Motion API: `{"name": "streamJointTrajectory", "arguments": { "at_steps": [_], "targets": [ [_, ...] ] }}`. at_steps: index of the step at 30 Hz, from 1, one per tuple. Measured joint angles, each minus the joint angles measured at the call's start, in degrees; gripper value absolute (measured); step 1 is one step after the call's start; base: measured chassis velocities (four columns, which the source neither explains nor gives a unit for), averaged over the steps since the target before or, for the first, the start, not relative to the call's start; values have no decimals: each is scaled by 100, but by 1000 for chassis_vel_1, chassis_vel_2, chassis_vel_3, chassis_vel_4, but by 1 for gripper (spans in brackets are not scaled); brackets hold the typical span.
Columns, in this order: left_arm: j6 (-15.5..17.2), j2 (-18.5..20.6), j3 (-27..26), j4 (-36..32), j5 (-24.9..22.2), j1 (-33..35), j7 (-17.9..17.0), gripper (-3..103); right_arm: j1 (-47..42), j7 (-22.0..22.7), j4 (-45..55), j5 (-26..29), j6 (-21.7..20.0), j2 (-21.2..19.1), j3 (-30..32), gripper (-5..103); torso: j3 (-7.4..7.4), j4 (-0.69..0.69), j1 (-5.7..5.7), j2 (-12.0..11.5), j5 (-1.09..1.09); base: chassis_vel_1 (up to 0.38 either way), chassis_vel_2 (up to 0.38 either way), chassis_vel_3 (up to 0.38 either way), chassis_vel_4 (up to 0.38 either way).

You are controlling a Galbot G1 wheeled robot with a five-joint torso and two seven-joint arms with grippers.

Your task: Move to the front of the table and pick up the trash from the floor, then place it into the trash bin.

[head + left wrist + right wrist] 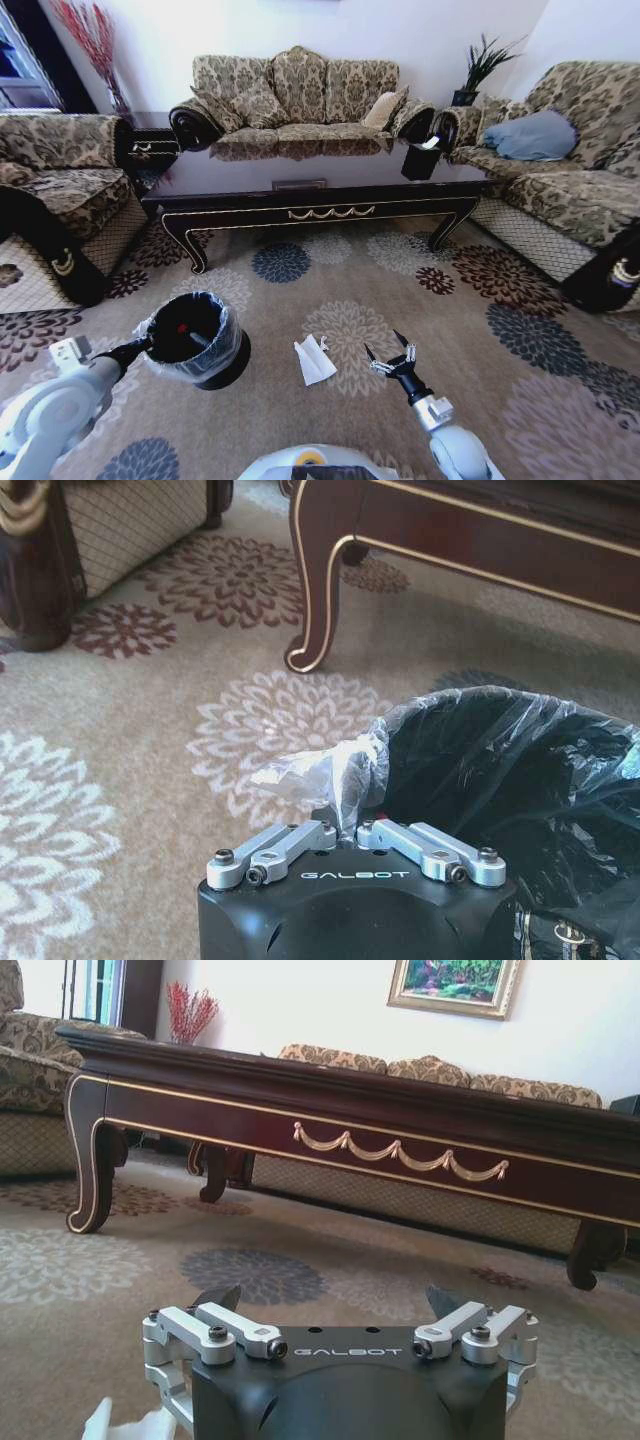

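Paper: white trash (314,360) is lying on the carpet, just left of the right tool (392,357).
Right tool: gaping open, nearer arm.
Left tool (345,832): pinching the trash bin (197,340) liner.

I see the trash bin (195,340) on the carpet (330,275), in front of the table (315,185). Paper piece (314,360) lies just right of the bin; right gripper (391,352) right of that. Left gripper (143,343) at the bin's left rim.

white paper (314,360) beside right tool (392,357)
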Motion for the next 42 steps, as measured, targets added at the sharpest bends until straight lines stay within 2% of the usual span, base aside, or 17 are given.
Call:
{"name": "streamJointTrajectory", "arguments": {
  "at_steps": [8,12,16,18,19,22,28,36,42],
  "targets": [
    [171,69,57,272,196,17,56,4,267,121,-469,-145,44,171,-203,100,0,1,0,0,1,0,0,0,0],
    [199,280,92,854,682,25,175,4,595,259,-876,-406,13,200,-370,100,1,4,0,-1,-1,0,0,0,0],
    [199,370,180,1081,819,-70,209,4,898,519,-1189,-424,-200,185,-647,100,1,2,0,-1,0,0,0,0,0],
    [196,370,242,1103,825,-156,210,4,1122,789,-1384,-418,-383,140,-918,100,1,0,0,-1,1,0,0,0,0],
    [196,370,242,1103,825,-156,210,4,1122,789,-1384,-418,-383,140,-918,100,1,0,0,-1,1,0,0,0,0],
    [152,320,319,1028,775,-253,198,4,1451,1164,-1536,-176,-809,-10,-1433,100,1,1,0,-1,0,0,0,0,0],
    [142,253,438,869,750,-353,98,4,2105,1409,-1868,220,-1275,-62,-2351,100,1,1,0,-1,0,0,0,0,0],
    [161,272,264,659,609,-221,44,4,2459,1433,-2232,407,-1419,227,-2953,100,1,2,0,-1,1,0,0,0,0],
    [179,266,114,533,525,-125,43,4,2494,1347,-2422,544,-1456,145,-3225,100,0,1,0,-1,0,0,0,0,0]
  ]
}}
